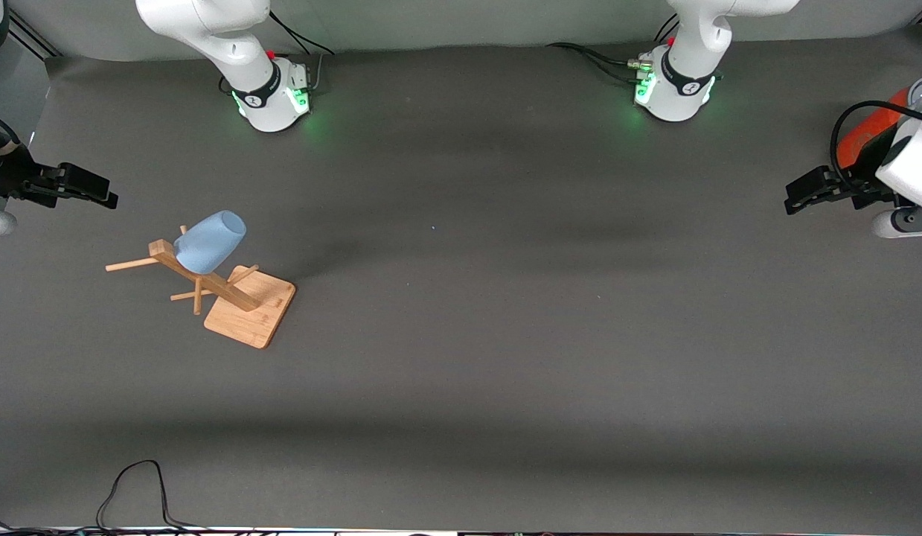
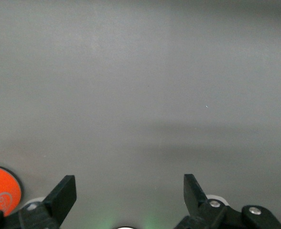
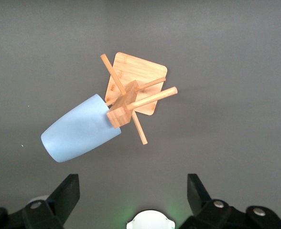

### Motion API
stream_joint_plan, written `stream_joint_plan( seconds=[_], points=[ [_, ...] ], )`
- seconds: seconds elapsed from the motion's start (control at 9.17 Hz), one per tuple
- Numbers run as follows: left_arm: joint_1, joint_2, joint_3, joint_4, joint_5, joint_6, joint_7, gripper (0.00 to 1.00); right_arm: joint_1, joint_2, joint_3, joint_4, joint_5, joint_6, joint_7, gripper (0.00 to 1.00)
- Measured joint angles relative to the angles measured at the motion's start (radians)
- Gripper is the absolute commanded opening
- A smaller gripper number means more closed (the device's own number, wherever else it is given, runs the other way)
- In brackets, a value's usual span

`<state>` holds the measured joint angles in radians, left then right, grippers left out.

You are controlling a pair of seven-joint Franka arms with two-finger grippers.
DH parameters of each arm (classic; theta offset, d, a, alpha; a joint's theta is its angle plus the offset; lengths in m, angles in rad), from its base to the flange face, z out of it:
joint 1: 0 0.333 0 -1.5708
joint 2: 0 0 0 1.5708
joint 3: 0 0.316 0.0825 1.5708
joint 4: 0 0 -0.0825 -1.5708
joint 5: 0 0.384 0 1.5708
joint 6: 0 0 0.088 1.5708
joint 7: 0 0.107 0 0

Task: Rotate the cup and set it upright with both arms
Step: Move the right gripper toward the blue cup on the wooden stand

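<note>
Even, diffuse overhead light falls on the dark grey table (image 1: 505, 335), leaving broad soft bands of shadow across it. Green glow from the arm bases (image 1: 278, 100) spills onto the mat nearby. The wooden rack (image 1: 230, 294) casts only a faint shadow. Both wrist views are slightly soft, with gripper fingers (image 3: 66, 193) dark and fairly sharp at the frame edge.

Pale blue cup (image 1: 210, 242), light wooden rack (image 1: 237, 298), dark grey table (image 1: 505, 335), orange cylinder (image 1: 862, 134).
</note>
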<state>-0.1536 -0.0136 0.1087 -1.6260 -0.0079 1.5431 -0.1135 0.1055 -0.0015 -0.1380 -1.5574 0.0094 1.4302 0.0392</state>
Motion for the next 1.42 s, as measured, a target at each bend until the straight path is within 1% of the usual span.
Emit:
stream_joint_plan(
  seconds=[0.33, 0.65, 0.87, 1.09, 1.42],
  points=[
    [0.0, 0.0, 0.0, 0.0, 0.008, 0.015, 0.0, 1.0, 0.004, -0.001, -0.001, 0.017, 0.002, 0.0, 0.0, 1.0],
    [-0.004, 0.0, -0.014, 0.0, 0.021, 0.018, 0.0, 1.0, 0.007, 0.001, -0.002, 0.046, 0.087, -0.004, 0.027, 1.0],
    [-0.005, 0.0, -0.026, 0.0, 0.034, 0.029, 0.001, 1.0, 0.021, 0.025, 0.001, 0.069, 0.106, -0.014, 0.083, 1.0],
    [-0.005, 0.0, -0.025, 0.0, 0.036, 0.032, 0.002, 1.0, 0.036, 0.056, 0.003, 0.081, 0.137, -0.023, 0.088, 1.0],
    [-0.004, 0.0, -0.023, 0.0, 0.037, 0.037, 0.002, 1.0, 0.08, 0.076, 0.007, 0.091, 0.154, -0.026, 0.087, 1.0]
  ],
)
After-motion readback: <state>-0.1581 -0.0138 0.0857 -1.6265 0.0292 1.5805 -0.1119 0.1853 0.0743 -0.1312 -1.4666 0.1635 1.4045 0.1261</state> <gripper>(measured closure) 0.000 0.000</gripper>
